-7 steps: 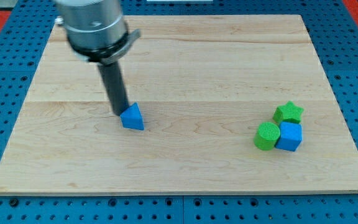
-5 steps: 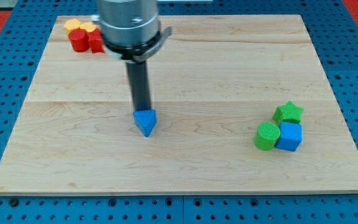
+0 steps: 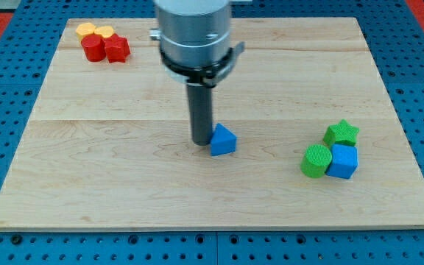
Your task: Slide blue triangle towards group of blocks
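Touching my tip point(image 3: 200, 142), blue triangle point(image 3: 222, 140), left side

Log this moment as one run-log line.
tip: touching blue triangle, on its left | target group: green cylinder, blue cube, green star | gap remains

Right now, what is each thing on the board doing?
My tip: down on the board, against the blue triangle's left side.
Blue triangle: alone, mid-board.
Green star, green cylinder, blue cube: clustered at right.
Red blocks, yellow blocks: clustered top left.
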Controlling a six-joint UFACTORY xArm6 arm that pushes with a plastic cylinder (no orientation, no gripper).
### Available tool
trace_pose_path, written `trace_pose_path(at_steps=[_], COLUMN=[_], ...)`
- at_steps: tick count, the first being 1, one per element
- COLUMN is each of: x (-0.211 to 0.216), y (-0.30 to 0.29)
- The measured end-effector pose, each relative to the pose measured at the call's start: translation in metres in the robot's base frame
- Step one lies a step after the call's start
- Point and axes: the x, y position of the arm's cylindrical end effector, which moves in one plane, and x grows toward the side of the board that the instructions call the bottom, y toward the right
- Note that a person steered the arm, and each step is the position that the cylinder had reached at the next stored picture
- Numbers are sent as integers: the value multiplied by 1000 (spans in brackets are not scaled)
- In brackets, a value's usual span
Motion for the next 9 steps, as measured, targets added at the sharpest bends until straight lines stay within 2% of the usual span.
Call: trace_pose_path(at_steps=[1, 3, 5, 6, 7, 8, 9], x=[0, 9, -16, -17, -14, 8, 19], y=[26, 16, 80, 93, 54, 28, 43])
